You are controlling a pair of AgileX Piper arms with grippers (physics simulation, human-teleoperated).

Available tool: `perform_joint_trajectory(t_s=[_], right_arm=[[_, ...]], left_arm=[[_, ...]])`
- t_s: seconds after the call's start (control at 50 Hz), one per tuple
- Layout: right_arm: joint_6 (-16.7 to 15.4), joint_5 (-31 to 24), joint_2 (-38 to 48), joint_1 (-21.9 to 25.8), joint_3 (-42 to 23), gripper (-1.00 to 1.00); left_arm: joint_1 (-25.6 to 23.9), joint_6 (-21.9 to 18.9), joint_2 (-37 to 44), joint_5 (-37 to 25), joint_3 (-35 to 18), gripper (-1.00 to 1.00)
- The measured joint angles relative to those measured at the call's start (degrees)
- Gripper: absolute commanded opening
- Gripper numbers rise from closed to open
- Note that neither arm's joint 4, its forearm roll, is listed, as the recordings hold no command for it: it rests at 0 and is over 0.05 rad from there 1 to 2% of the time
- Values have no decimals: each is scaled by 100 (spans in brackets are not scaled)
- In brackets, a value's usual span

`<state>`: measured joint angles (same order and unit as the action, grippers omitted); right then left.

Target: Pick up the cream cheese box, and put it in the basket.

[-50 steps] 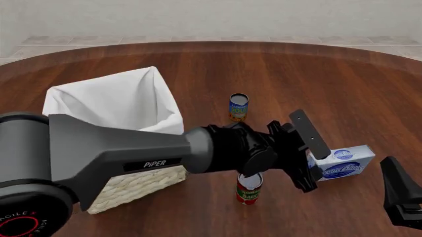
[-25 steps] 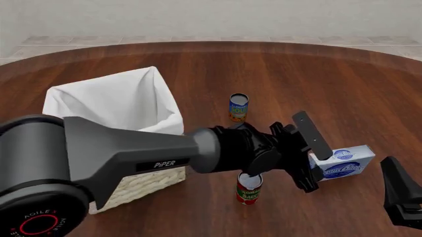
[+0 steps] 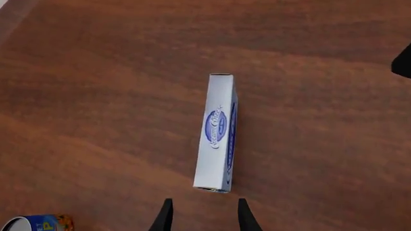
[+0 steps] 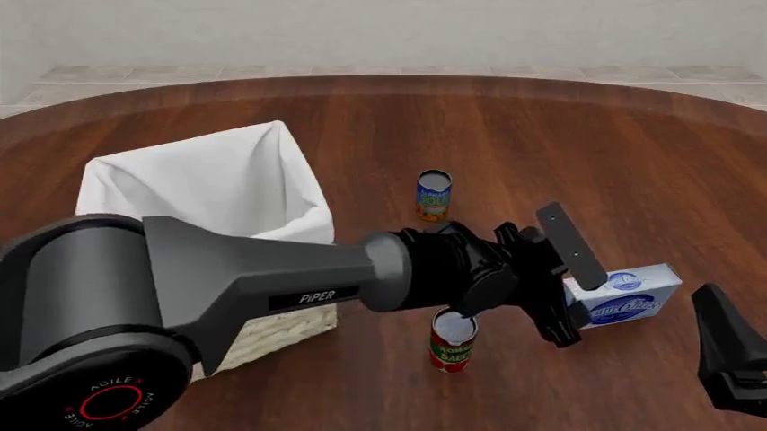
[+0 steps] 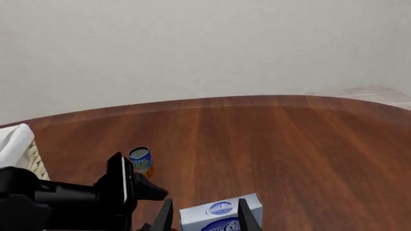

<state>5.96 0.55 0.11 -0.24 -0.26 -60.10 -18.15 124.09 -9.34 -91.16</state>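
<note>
We count two small cans, one cream cheese box, one basket, and two grippers.

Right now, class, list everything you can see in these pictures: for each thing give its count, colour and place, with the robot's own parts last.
Table: one, dark brown wood, under everything.
Basket: one, pale wicker with white liner, table's left side.
Cans: two; blue-and-yellow one near the centre, red one closer to the camera, partly behind the left arm.
Cream cheese box: one, white with blue logos, right of the cans.
Left gripper: one, black, open, at the box.
Right gripper: one, black, open, low at right.
</note>
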Motion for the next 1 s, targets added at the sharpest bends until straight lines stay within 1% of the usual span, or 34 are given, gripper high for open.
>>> perform_joint_trajectory(t_s=[1.0], right_arm=[[63,-2,1,-17,1,100]], left_arm=[[-12,-40,455,-265,-591,100]])
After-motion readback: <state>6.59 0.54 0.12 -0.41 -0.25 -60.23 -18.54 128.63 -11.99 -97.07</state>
